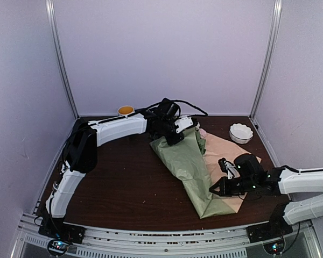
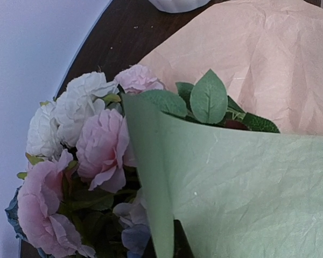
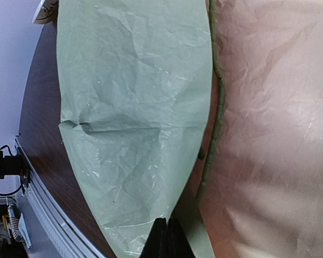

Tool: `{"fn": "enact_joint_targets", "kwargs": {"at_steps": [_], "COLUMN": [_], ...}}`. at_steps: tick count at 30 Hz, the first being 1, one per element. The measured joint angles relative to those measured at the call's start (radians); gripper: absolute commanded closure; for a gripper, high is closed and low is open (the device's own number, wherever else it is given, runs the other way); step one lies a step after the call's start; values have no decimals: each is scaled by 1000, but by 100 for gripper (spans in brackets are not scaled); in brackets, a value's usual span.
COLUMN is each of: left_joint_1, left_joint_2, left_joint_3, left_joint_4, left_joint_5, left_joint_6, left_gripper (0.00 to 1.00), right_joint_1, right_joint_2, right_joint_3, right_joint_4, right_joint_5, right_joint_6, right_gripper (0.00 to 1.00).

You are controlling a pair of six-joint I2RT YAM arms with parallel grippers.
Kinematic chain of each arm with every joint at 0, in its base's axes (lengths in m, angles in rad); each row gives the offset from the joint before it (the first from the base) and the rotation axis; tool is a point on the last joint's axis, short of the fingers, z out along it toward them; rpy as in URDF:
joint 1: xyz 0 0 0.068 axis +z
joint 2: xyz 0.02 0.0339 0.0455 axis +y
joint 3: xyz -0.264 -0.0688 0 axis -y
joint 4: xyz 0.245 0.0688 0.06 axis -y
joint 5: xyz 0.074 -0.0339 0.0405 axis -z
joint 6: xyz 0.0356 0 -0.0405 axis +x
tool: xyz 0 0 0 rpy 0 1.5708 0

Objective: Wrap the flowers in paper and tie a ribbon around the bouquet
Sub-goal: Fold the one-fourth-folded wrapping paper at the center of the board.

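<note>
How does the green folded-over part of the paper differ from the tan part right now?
The green flap is folded over the flowers, narrowing toward the near end; the tan part lies open and flat on the table to its right. The green flap shows the sage face, the tan part the kraft face. Both are crinkled and belong to one sheet.

Dark brown table [image 1: 124, 183], the paper [image 1: 189, 164] spread over its right half, sage-green fold laid across a tan face, white scalloped bowl [image 1: 240, 133] near the far right corner, small cup [image 1: 126, 110] (amber inside) at the back edge.
</note>
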Motion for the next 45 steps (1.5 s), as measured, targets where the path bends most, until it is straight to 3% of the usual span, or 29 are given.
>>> {"fn": "enact_joint_targets", "kwargs": {"at_steps": [6,11,15,19,23,26,32,36,45], "left_joint_1": [0,-6,-5,-3,-11,-41,-248,-354,-428], "left_joint_2": [0,0,-4,-30,-132,-283,-499,-466,-268], "left_joint_3": [0,0,0,-3,-71,-219,-466,-535,-511], "left_joint_4": [-3,-10,-16,-23,-17,13,95,128,151], "left_joint_5": [-14,-29,-49,-91,-154,-213,-229,-177,-140], "left_joint_6": [6,8,2,-25,-53,-49,-26,-34,-33], "left_gripper": [100,78,44,34,33,39,59,64,65], "right_joint_1": [-3,-5,-5,-5,-5,-5,-5,-5,-5], "right_joint_2": [-35,-32,-3,42,64,66,87,102,130], "right_joint_3": [-34,-55,-78,-89,-89,-89,-89,-90,-90], "right_joint_4": [16,34,67,94,112,117,137,155,180], "right_joint_5": [3,3,3,2,-1,-1,-3,-6,-8], "right_joint_6": [1,1,1,5,3,3,5,6,25], "right_gripper": [100,100,100,100,100,100,100,100,100]}}
